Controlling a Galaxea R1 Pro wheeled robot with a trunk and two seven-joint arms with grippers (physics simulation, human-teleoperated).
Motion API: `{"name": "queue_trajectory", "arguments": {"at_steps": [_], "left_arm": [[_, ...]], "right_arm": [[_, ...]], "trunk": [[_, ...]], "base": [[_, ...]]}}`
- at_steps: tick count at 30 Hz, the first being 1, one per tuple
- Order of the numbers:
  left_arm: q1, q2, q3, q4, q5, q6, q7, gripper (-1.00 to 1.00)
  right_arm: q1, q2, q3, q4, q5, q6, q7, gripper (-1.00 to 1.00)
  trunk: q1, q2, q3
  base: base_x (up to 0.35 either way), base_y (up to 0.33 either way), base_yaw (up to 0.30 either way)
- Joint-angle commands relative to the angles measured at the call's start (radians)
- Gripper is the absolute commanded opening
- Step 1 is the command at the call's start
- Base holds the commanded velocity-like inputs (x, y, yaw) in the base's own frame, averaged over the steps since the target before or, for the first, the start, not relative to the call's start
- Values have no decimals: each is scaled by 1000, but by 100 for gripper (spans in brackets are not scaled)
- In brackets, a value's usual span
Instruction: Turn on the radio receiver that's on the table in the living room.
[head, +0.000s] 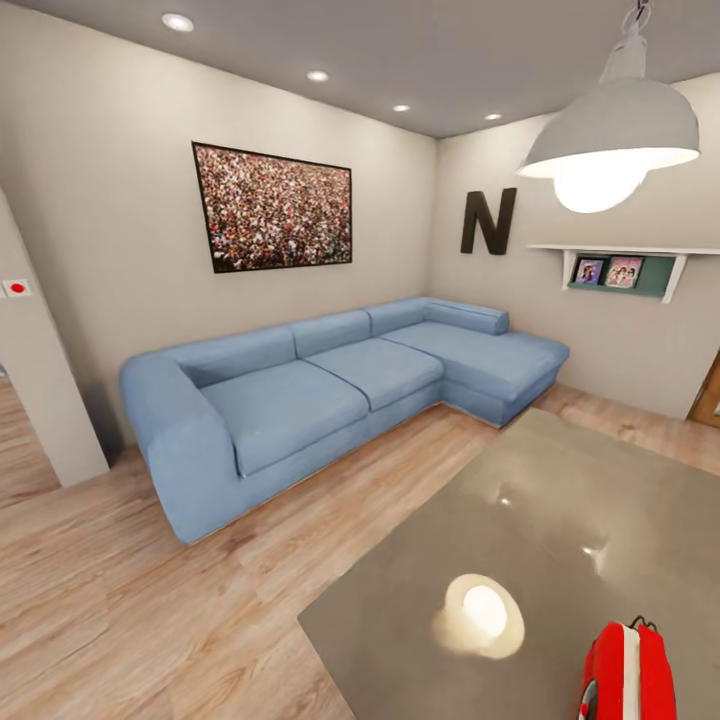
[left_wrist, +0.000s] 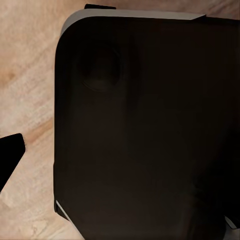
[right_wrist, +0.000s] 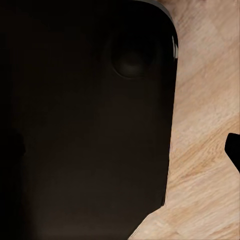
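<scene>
This is a home living room. A blue sectional sofa (head: 340, 390) stands on a light wood plank floor (head: 120, 590), a framed picture (head: 272, 207) hangs on the far wall, and 2 photos (head: 606, 271) sit on a shelf at the right.

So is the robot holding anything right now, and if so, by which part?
Nothing, as far as can be seen. The radio stands untouched on the table; no gripper is near it.
</scene>
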Motion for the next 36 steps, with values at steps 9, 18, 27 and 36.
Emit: {"name": "queue_trajectory", "arguments": {"at_steps": [9, 18, 27, 36], "left_arm": [[0, 1, 0, 0, 0, 0, 1, 100], [0, 1, 0, 0, 1, 0, 1, 100], [0, 0, 0, 0, 0, 0, 1, 100], [0, 0, 0, 0, 0, 0, 1, 100]], "right_arm": [[0, 0, 0, 0, 0, -2, 0, 100], [0, 0, -1, 0, 0, -3, -1, 100], [0, 0, -1, 0, -1, -3, -1, 100], [0, 0, -1, 0, 0, -3, -1, 100]], "trunk": [[0, 0, 0], [0, 0, 0], [0, 0, 0], [0, 0, 0]], "base": [[37, 6, -3], [2, 0, -194], [0, 0, -285], [0, 0, -286]]}}
